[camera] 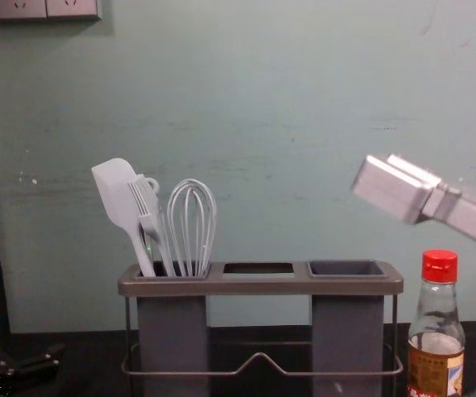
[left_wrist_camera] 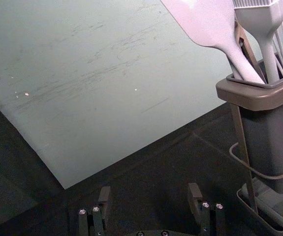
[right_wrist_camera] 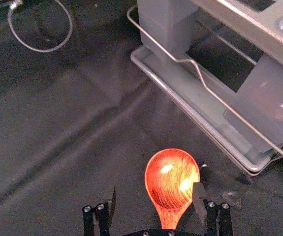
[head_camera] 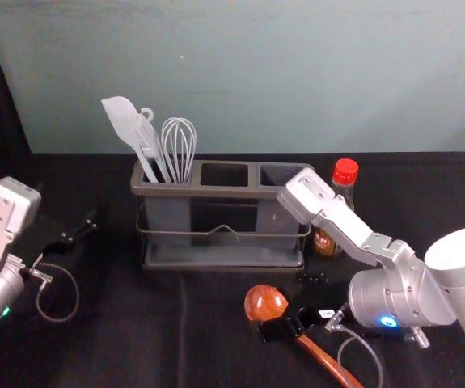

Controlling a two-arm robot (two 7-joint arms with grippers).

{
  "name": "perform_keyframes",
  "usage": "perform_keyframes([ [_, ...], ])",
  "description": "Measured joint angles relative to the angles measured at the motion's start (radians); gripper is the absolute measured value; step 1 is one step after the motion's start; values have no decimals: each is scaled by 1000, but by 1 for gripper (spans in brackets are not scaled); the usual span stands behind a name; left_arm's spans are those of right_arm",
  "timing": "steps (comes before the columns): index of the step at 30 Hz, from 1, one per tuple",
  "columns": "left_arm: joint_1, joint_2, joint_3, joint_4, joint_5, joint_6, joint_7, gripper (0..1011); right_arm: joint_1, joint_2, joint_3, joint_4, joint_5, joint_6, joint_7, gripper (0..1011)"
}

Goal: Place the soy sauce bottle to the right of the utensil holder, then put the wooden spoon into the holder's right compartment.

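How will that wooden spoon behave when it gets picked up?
The wooden spoon will probably feel stiff, judging by its solid-looking wood. Its glossy bowl may be a little slippery, and that rounded shape could let it rock or twist if nudged.

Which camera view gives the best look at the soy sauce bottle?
The chest view: the bottle stands upright there, with its red cap, glass neck and label in sight. In the head view the right arm crosses its middle; the right wrist view catches a sliver at the edge.
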Motion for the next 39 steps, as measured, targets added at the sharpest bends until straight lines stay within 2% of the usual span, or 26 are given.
perform_keyframes([
  [5, 0, 0, 0, 0, 0, 0, 0, 1011, 14, -8, -20, 30, -29, 4, 3, 1000],
  [15, 0, 0, 0, 0, 0, 0, 0, 1011, 32, -30, -29, 81, -69, 6, 10, 1000],
  [26, 0, 0, 0, 0, 0, 0, 0, 1012, 76, -83, -49, 170, -98, -4, 35, 1000],
  [39, 0, 0, 0, 0, 0, 0, 0, 1012, 93, -107, -59, 207, -132, -7, 60, 1000],
])
